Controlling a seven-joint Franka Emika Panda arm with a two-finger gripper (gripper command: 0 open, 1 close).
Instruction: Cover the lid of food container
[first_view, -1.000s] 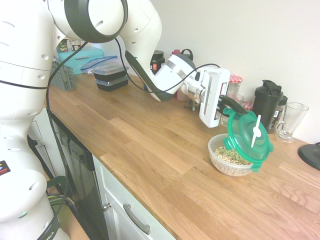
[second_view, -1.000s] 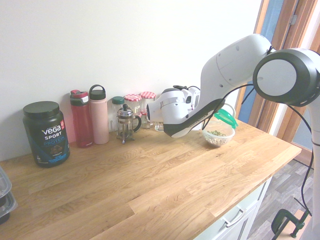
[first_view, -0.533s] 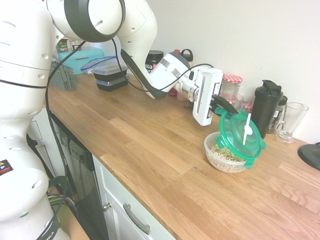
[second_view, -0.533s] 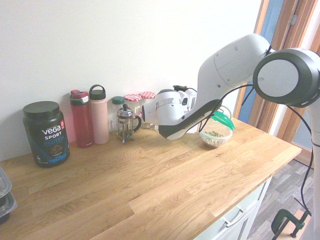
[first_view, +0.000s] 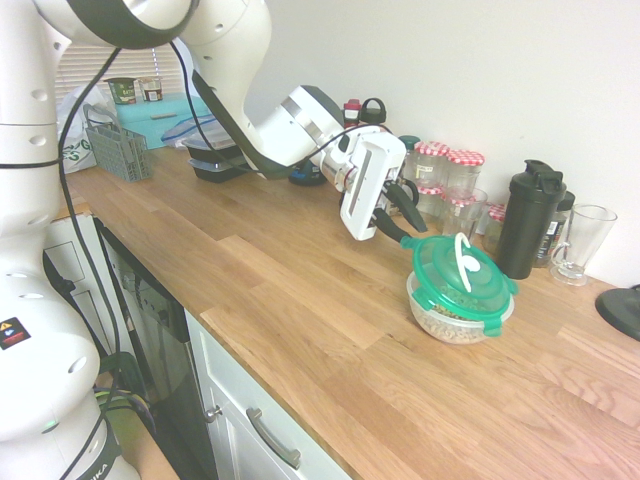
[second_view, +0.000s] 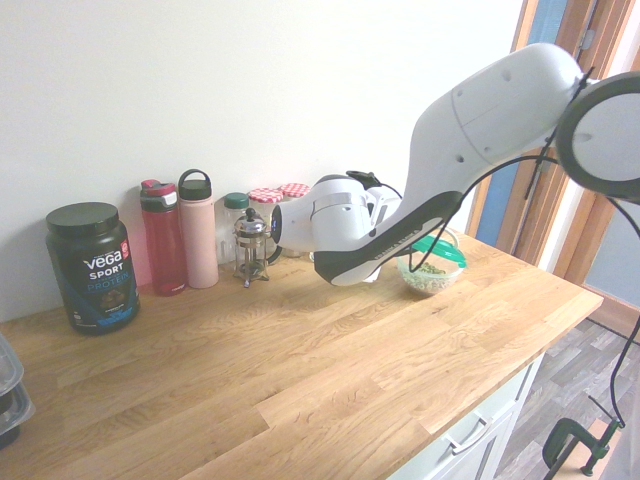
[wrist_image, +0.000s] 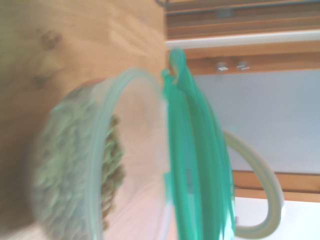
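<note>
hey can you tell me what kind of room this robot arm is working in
Most likely a kitchen: there's a wooden countertop over white cabinets, a French press by some lidded jars, and a clear bowl of cereal rings.

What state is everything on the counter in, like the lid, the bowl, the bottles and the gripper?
Lid: lying over the bowl, tabs unsnapped, a gap under it on one side
Bowl: upright, cereal inside, not sealed
Gripper: jaws apart, beside the lid
Red bottle: upright, capped
Pink bottle: upright, capped
Black tub: upright, lid on
Glass mug: upright, uncovered
</note>
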